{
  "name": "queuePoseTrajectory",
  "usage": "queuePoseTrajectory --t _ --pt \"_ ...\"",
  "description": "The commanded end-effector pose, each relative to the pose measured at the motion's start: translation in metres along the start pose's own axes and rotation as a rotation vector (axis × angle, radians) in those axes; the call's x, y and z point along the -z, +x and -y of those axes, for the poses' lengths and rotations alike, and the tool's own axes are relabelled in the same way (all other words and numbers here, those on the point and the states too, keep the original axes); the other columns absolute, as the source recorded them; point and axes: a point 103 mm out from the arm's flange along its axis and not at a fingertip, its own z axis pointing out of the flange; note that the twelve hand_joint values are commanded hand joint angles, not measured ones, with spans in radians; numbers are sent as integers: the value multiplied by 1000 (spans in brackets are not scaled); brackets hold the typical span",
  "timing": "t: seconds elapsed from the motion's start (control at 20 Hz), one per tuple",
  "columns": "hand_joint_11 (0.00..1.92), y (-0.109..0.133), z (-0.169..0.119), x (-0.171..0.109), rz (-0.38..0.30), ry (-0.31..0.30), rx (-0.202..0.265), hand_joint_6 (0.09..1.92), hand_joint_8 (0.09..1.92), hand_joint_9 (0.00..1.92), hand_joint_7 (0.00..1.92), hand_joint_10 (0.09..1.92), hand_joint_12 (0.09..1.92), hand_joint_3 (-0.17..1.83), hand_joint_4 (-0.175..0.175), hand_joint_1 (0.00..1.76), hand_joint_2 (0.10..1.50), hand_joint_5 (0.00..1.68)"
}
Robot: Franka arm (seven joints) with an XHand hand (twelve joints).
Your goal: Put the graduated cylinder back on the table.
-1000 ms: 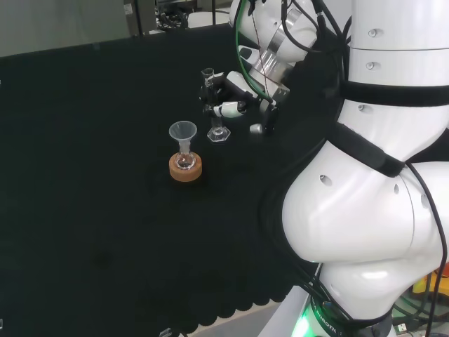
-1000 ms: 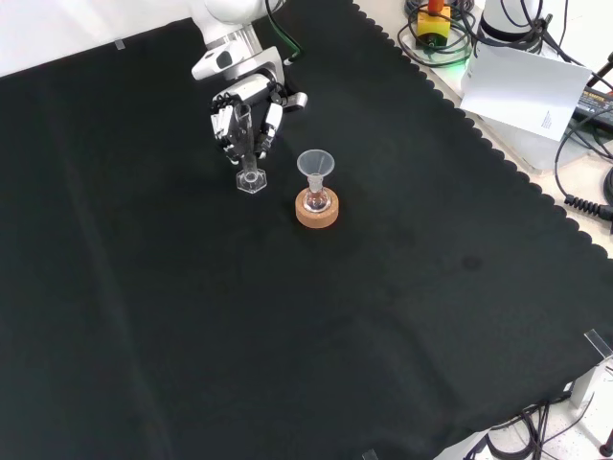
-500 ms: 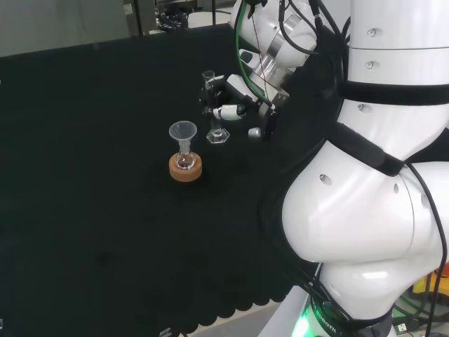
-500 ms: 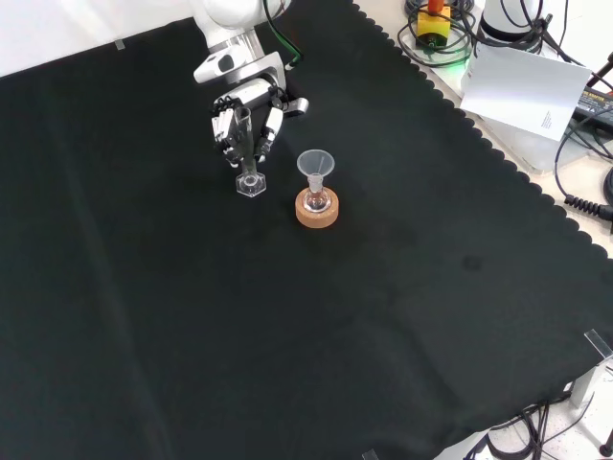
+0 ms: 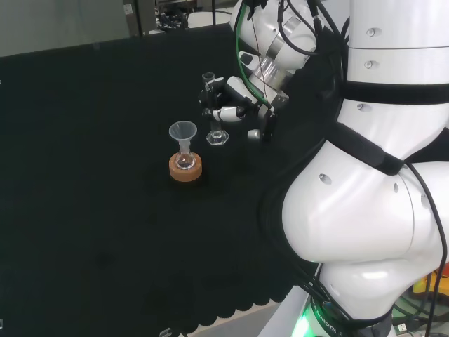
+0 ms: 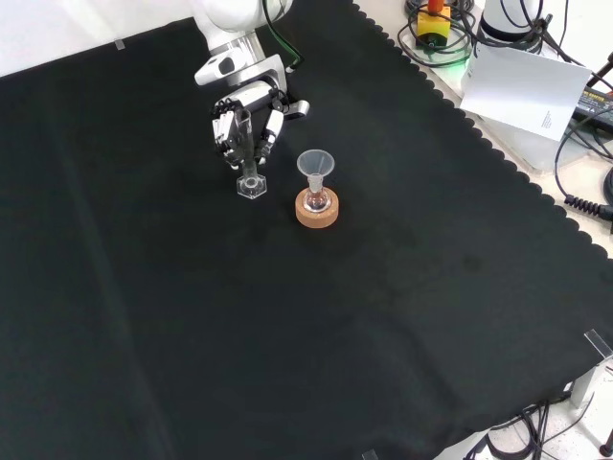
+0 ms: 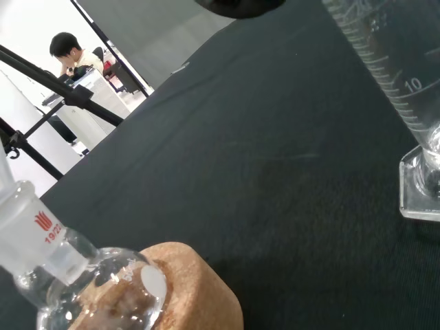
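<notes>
The fingers [image 6: 222,129] are closed around the graduated cylinder's tube, so the hand [image 6: 251,107] reads as gripping rather than released. In the front view the hand hangs in the upper left of the frame, coming down from the white arm link [image 6: 230,29] at the top edge, its fingertips pointing down the frame toward the cylinder's base. In the head view the hand [image 5: 231,102] sits in the upper middle of the frame, just right of the cylinder, its white fingertips level with the middle of the tube.

The graduated cylinder [image 6: 250,171] stands upright on the black cloth [image 6: 287,316], resting on its clear hexagonal foot, which lies just below the fingertips in the front view. In the head view the cylinder [image 5: 215,112] rises in the upper middle of the frame, its foot flat on the cloth. The wrist view shows the tube's printed scale and the foot [image 7: 421,189] planted on the cloth at the right edge.

Near the cylinder, to its lower right in the front view, a small round flask [image 6: 316,200] with a clear funnel [image 6: 314,165] in its neck sits on a cork ring [image 6: 317,213]
</notes>
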Motion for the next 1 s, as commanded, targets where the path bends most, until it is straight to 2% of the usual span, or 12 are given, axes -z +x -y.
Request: queuePoseTrajectory --t 0.05,0.4,0.55,0.75,0.8,0.95,1.0 --pt "1174 -2 1 -2 9 3 -5 1107 1095 1457 942 87 762 4 -175 1251 1143 905" --pt "1123 -5 3 -2 -20 3 -7 1185 1181 1410 882 87 819 3 -175 1237 1172 850" --pt "1105 -7 4 -2 -38 7 -11 1186 814 1374 926 87 856 2 -175 1154 1176 857" --pt "1112 -9 6 0 -43 12 -16 1140 670 1345 937 87 886 -4 -173 1140 1163 887" --pt "1095 -9 6 0 -44 18 -17 1130 656 1339 934 87 905 -5 -164 1136 1159 894" --pt "1001 -10 8 2 -48 24 -24 1101 627 1306 897 87 981 -5 -87 1105 1147 914" --pt "976 -11 8 3 -47 24 -25 1005 618 1297 885 87 998 -21 -69 1106 1126 884"
